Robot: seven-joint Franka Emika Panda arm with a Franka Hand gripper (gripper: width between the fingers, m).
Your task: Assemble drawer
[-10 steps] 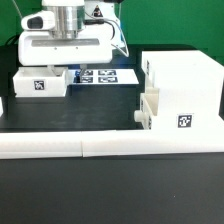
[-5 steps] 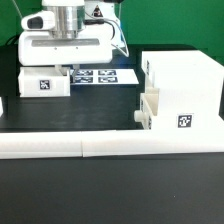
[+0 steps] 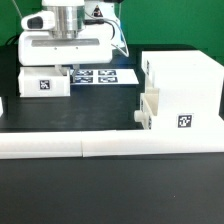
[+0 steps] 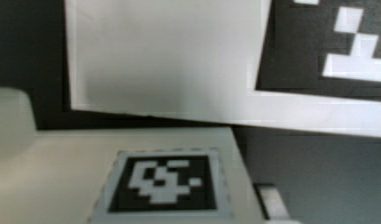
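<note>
A small white tray point(image 3: 42, 83) with a black-and-white tag lies on the black table at the exterior view's left. My gripper point(image 3: 70, 68) hangs straight over its right end, fingers down at the tray, and appears shut on it. The wrist view shows this tray point(image 4: 169, 180) very close, with its tag and a small knob point(image 4: 272, 196); a fingertip shows there at the bottom edge. The tall white box casing point(image 3: 185, 75) stands at the right. A second knobbed tray point(image 3: 160, 112) with a tag sits partly in its front.
The marker board point(image 3: 100, 75) lies behind the left tray and also shows in the wrist view point(image 4: 347, 50). Long low white border bars point(image 3: 110, 148) run along the front. A plain white flat surface point(image 4: 169, 55) fills much of the wrist view.
The left tray has shifted slightly toward the exterior view's right under my gripper since a second ago. My gripper has closed on the tray.
</note>
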